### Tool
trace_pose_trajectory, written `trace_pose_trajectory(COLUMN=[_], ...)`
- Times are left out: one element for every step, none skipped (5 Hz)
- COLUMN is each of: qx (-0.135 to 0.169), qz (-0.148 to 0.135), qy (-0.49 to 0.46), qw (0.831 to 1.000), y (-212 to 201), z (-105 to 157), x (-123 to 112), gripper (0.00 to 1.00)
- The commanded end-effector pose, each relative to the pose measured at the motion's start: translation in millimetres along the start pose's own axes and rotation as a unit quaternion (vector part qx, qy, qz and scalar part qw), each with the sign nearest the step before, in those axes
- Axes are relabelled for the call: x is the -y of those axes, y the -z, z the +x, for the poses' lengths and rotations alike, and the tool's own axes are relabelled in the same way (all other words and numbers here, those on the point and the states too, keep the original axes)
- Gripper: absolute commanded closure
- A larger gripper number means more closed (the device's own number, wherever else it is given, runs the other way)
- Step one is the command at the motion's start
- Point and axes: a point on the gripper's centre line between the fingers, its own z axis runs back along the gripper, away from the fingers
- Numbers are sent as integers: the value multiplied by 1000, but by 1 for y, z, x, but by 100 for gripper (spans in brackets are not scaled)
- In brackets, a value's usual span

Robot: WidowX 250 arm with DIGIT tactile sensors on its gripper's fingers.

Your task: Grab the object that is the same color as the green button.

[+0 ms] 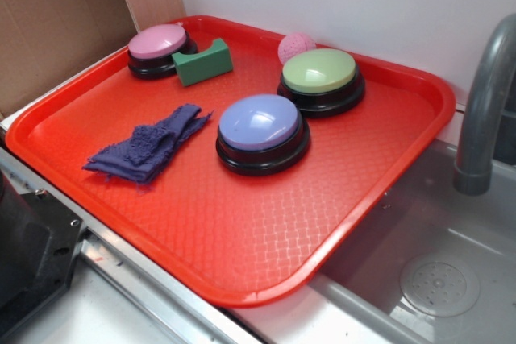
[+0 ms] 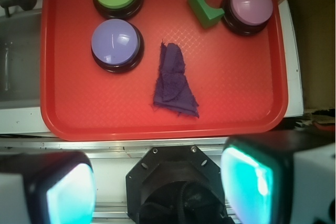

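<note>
Three domed push-buttons sit on the red tray (image 1: pixel 379 191): a pink one (image 2: pixel 248 8) in a far corner, a lavender-blue one (image 1: pixel 262 132) near the middle, and the green button (image 1: pixel 321 78) toward the back beside a pink textured ball (image 1: pixel 296 47). The match for that green dome is the dark green block (image 2: pixel 203 7), which rests on the tray just beside the pink button, its curved notch facing that button in the wrist view. A crumpled purple cloth (image 2: pixel 174 83) lies between the tray's near edge and the block. The gripper (image 2: pixel 157 190) hangs high, back over the tray's near edge, its two fingers (image 2: pixel 257 182) spread wide with nothing between them, well apart from the block. The step in hand looks like the approach. To do it well, I would carry the claw forward over the cloth without snagging it, centre it above the block, and turn the wrist so the fingers close across the block's flat sides rather than the notch, since the pink button crowds one side and leaves little room there for a finger.
</note>
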Motion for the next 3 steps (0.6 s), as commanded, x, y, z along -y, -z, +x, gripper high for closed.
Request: trace_pose_trajectory(qx=[0,15,13], qz=[0,15,24], qy=[0,27,41], qw=[1000,999,999], y=[0,16,27], z=[0,23,39], x=[0,-14,-22], gripper=[0,0,0])
